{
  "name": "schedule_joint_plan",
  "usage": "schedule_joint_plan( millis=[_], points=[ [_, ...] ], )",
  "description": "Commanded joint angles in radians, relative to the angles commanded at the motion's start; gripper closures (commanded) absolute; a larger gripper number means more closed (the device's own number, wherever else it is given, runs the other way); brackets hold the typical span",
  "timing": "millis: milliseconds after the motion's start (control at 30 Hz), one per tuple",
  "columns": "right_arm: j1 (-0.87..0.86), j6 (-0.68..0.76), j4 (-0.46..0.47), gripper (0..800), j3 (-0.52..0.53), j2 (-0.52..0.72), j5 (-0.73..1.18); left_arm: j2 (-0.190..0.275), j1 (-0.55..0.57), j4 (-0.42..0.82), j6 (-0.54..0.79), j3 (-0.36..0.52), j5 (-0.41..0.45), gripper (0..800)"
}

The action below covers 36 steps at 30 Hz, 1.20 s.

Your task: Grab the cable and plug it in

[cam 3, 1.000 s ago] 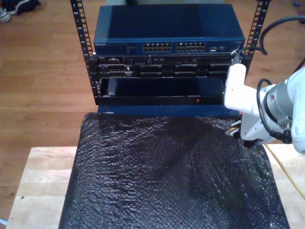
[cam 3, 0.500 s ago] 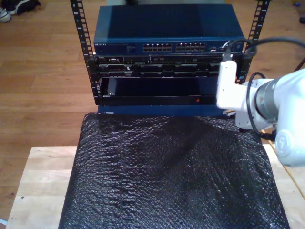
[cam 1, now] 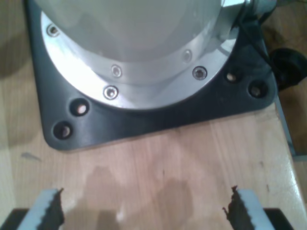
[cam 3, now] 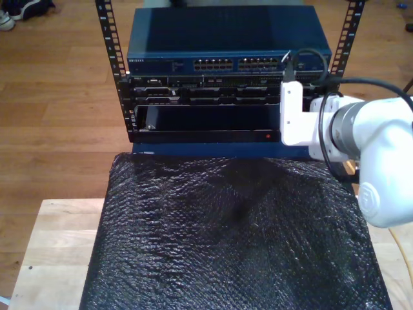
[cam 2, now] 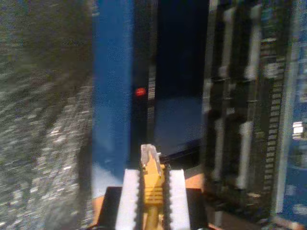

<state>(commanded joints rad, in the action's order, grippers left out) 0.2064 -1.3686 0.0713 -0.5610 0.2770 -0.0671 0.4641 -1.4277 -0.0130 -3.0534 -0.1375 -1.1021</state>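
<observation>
The second arm has swung leftward across the exterior view over the last second, from beside the rack's right post to in front of the rack's (cam 3: 222, 97) right half. The move brings the cable (cam 2: 152, 179) sideways along the equipment face, so the grab appears done and the approach to a port is under way.

In the second wrist view, the second gripper (cam 2: 153, 184) has its fingers (cam 2: 131, 194) closed on the yellow boot, with the clear plug (cam 2: 149, 154) sticking out ahead of them toward the rack. A red indicator light (cam 2: 140, 91) glows on the dark panel ahead. The blue network switch (cam 3: 226, 40) with its rows of ports (cam 3: 237, 64) sits at the top of the rack, above the plug's present level, so the plug likely needs raising and aligning.

The first gripper (cam 1: 144, 211) hangs with its fingers wide apart and nothing between them, over bare wooden tabletop (cam 1: 158, 163) near an arm base plate (cam 1: 144, 110).
</observation>
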Motion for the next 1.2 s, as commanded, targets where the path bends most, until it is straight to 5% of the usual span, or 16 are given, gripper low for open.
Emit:
schedule_joint_plan(
  millis=[1200],
  points=[
    [0.021,-0.060,0.058,800,0.032,0.057,-0.133,0.000,0.000,0.000,0.000,0.000,0.000,0]
  ],
)
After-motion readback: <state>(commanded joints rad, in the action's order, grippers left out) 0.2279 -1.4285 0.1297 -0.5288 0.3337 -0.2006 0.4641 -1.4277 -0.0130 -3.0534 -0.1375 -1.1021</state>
